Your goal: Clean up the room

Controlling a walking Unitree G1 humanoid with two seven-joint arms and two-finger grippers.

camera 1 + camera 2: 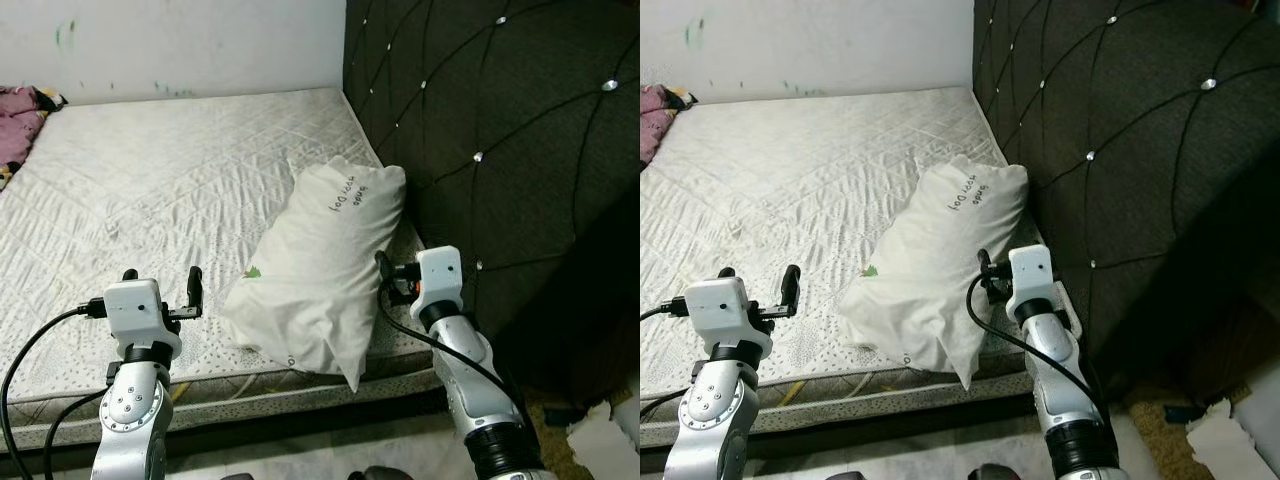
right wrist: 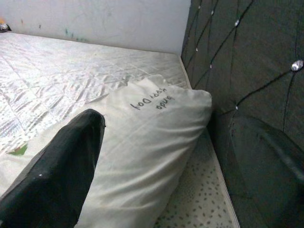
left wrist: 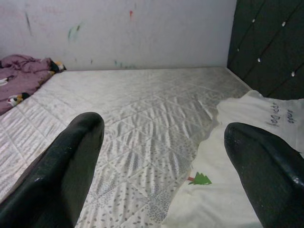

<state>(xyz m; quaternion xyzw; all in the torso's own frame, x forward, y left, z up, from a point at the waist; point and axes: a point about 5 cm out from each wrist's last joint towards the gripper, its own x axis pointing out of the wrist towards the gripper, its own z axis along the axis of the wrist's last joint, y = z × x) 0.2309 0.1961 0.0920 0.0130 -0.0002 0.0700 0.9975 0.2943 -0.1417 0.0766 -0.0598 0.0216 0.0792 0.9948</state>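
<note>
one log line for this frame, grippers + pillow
left gripper: open, over mattress | right gripper: open, at pillow near headboard | pillow: not held

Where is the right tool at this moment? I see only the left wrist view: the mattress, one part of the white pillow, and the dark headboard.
Observer: The right tool is open at the right side of the pillow, close to the headboard.
Operator: Does the pillow lie fully on the mattress?
Observer: No. Its near corner hangs over the front edge of the mattress.
Operator: Is something on the floor at that side?
Observer: Yes, a white scrap, perhaps paper, lies on the floor to the robot's right.
</note>
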